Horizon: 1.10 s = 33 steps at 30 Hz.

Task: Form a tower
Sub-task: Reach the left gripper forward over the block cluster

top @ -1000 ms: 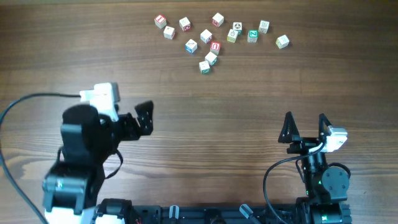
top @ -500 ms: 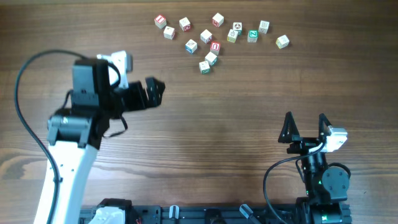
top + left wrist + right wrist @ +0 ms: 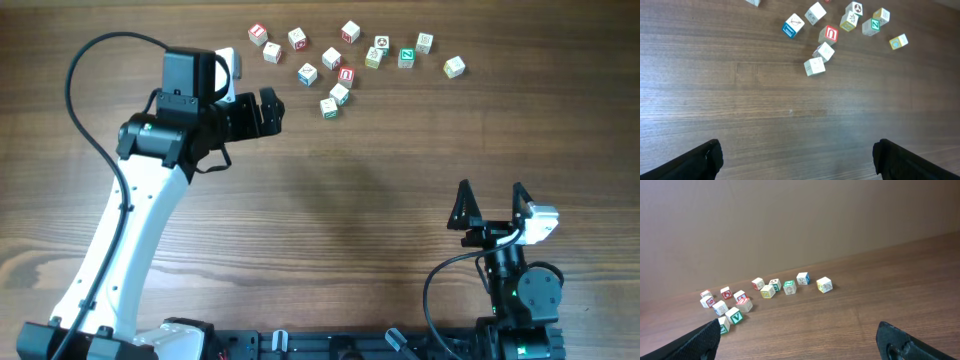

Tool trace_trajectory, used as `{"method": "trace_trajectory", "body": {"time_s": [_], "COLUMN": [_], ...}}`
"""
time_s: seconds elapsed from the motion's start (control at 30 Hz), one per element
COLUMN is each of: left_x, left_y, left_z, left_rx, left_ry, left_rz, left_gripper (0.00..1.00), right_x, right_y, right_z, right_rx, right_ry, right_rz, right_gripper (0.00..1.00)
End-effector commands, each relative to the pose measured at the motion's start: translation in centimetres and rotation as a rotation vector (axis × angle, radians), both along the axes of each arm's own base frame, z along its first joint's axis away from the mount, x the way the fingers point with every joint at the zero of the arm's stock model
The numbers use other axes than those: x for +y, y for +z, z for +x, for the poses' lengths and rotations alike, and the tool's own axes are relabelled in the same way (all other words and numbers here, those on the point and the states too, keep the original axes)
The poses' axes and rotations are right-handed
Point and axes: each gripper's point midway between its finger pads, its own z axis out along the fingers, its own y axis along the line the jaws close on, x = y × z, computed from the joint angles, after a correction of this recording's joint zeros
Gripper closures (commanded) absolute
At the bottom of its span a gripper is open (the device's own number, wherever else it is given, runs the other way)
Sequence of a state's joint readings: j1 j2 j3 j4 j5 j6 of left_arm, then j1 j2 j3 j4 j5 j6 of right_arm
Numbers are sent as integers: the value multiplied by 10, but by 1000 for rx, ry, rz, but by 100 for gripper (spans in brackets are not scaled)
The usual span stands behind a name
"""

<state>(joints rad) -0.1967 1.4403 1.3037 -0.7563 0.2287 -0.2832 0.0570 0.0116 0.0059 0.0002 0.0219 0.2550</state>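
Several small pale wooden alphabet cubes [image 3: 340,60] lie singly along the far edge of the table, and no tower shows in any view. My left gripper [image 3: 275,110] is open and empty, just left of the nearest green-printed cubes [image 3: 329,107]. In the left wrist view that gripper [image 3: 797,152] hangs over bare wood, with the closest cube [image 3: 814,66] ahead of it. My right gripper [image 3: 491,190] stands open and empty near the front right. Seen from the right wrist, the gripper [image 3: 799,327] faces the cubes, and a green V cube [image 3: 734,315] lies nearest.
A red-printed cube [image 3: 831,33] and a blue-printed one [image 3: 793,25] sit just behind the nearest cubes. One cube [image 3: 454,67] lies apart at the right end of the row. The left arm's black cable [image 3: 85,80] loops over the table's left side.
My left arm has reached forward and to the right from the near left, bringing its open gripper close to the cubes. The right arm has not moved.
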Motion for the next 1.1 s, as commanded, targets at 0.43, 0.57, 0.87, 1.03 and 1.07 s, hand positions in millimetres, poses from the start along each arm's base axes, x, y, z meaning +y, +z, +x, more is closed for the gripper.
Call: {"method": "trace_trajectory", "body": {"time_s": [0.43,0.57,0.87,1.03,1.07], "left_x": [-9,1,2,0,-1], "left_y": [-11,-3,29,71,75], "left_z": [54,68,84,92,93], "left_rx": [-91,-156,-258,-284,-284], "left_ry": [20,72,88,87,87], "left_rz": [-15,27,26,16,16], "left_gripper": [0,0,0,0,0], "right_x": [3,3,3,3,3], "right_y": [3,3,2,2,2], "right_z": [-1,-1,0,0,0], "right_rx": [-13,-13,-10,-10,-10], "right_ry": [19,19,19,19,19], "right_rz": [-18,-18,-18,-17,-18], "right_gripper": [0,0,0,0,0]}}
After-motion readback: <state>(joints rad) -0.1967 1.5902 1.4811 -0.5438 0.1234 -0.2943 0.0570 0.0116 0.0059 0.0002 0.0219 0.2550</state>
